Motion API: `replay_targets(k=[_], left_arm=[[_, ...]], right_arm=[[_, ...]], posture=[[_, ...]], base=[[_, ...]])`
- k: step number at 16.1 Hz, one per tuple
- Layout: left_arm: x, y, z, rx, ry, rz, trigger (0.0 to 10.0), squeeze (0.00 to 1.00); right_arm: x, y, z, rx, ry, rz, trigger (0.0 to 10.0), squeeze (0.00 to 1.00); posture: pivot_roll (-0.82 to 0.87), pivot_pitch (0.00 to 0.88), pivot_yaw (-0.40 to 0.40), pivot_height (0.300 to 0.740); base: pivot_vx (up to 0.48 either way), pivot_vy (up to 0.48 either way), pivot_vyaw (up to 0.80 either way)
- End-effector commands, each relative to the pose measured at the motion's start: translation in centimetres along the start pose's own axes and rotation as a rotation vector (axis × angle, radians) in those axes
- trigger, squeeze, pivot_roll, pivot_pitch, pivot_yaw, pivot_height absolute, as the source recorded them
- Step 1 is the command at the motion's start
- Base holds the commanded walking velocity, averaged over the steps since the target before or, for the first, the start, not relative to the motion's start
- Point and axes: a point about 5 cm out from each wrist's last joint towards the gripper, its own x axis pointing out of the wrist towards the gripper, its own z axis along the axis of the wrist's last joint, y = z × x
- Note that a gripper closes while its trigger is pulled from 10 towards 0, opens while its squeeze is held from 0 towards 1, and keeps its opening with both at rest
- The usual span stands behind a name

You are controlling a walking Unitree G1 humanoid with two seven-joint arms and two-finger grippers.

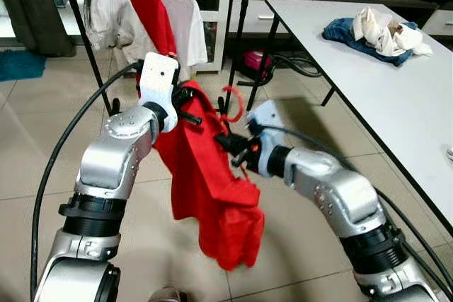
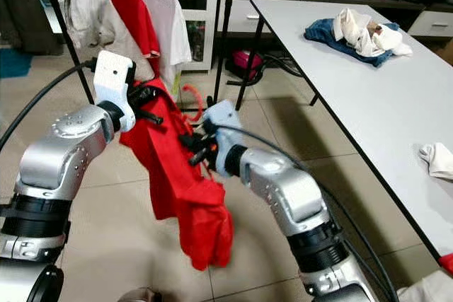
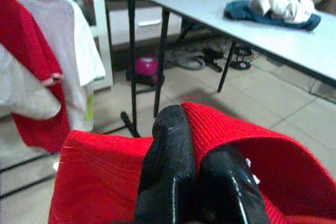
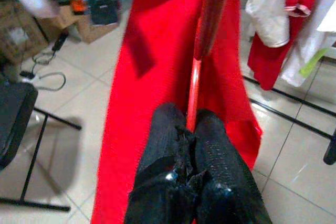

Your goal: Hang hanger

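Observation:
A red shirt [image 1: 205,182] hangs in mid-air between my two arms, drooping toward the tiled floor. My left gripper [image 1: 190,106] is shut on the shirt's upper edge; in the left wrist view its fingers [image 3: 173,145] pinch the red cloth [image 3: 105,177]. My right gripper [image 1: 231,144] is shut on a thin red hanger [image 4: 194,87] that runs up along the shirt. The hanger's red hook [image 1: 237,102] curls above the cloth between the grippers. Behind stands a clothes rack [image 1: 85,33] with a red garment [image 1: 148,5] and white shirts [image 1: 187,19] hanging on it.
A long white table [image 1: 382,104] runs along the right, with a pile of blue and white clothes [image 1: 375,33] and a small white cloth [image 2: 439,159] on it. A black pole [image 1: 241,33] and a pink object [image 1: 256,61] stand near the table's far end.

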Motion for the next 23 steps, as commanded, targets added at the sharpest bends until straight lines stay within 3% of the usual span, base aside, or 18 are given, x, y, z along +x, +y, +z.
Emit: replay_targets(k=[1,2,3,4,5,6,12,15,16,17,20,23], left_arm=[[0.4,-0.4,0.7,0.024,0.000,0.002,0.0,0.00],[0.4,-0.4,0.5,0.027,0.015,0.017,0.0,0.00],[0.3,-0.2,0.2,0.038,0.033,0.038,7.4,0.00],[0.2,-0.3,0.0,0.015,0.038,0.010,10.0,0.00],[0.2,-0.4,-0.1,-0.001,0.039,-0.007,10.0,0.74],[-0.1,-0.3,-0.3,-0.022,0.044,-0.030,10.0,1.00],[-0.8,0.8,-0.8,-0.049,0.066,-0.030,10.0,1.00],[-1.3,1.6,-1.6,-0.003,0.155,-0.033,10.0,1.00],[-1.4,1.6,-1.6,0.044,0.169,-0.045,10.0,1.00],[-1.5,1.2,-1.2,0.183,0.172,-0.102,10.0,1.00],[-1.8,0.4,-0.6,0.217,0.164,-0.180,10.0,1.00],[-2.7,-0.2,-0.9,0.397,0.252,-0.318,10.0,1.00]], right_arm=[[-0.3,0.3,0.3,-0.015,-0.009,0.003,10.0,0.00],[-0.3,0.2,0.4,-0.009,-0.015,-0.001,10.0,0.00],[-0.3,0.1,0.5,-0.006,-0.019,-0.005,10.0,0.00],[-0.3,0.0,0.6,-0.003,-0.021,-0.007,10.0,0.00],[-0.4,0.0,0.6,-0.002,-0.022,-0.008,10.0,0.00],[-0.4,-0.1,0.6,0.002,-0.022,-0.012,10.0,0.00],[-0.6,-1.0,-0.1,0.078,-0.006,-0.058,10.0,0.00],[-0.8,-1.1,-0.2,0.078,-0.013,-0.066,10.0,0.00],[-0.8,-1.1,-0.2,0.075,-0.014,-0.074,10.0,0.00],[-0.8,-1.3,-0.5,0.078,-0.007,-0.102,10.0,0.00],[-0.6,-1.3,-0.9,0.089,0.007,-0.125,10.0,0.00],[-0.9,-1.7,-1.5,0.105,0.028,-0.162,10.0,0.00]], posture=[[-0.03,0.000,-0.100,0.740],[-0.03,0.000,-0.099,0.740],[-0.03,0.000,-0.099,0.740],[-0.03,0.000,-0.099,0.740],[-0.03,0.000,-0.099,0.740],[-0.03,0.000,-0.100,0.740],[-0.02,0.000,-0.097,0.740],[-0.03,0.000,-0.087,0.740],[-0.02,0.000,-0.085,0.740],[-0.02,0.000,-0.080,0.740],[-0.02,0.000,-0.068,0.740],[-0.02,0.000,-0.060,0.740]], base=[[0.000,0.000,0.00],[0.000,0.000,0.00],[0.000,0.000,0.00],[0.000,0.000,0.00],[0.000,0.000,0.00],[0.000,0.000,0.00],[0.000,0.000,0.00],[0.000,0.000,0.00],[0.000,0.000,0.00],[0.000,0.000,0.00],[0.000,0.000,0.00],[0.000,0.000,0.00]])
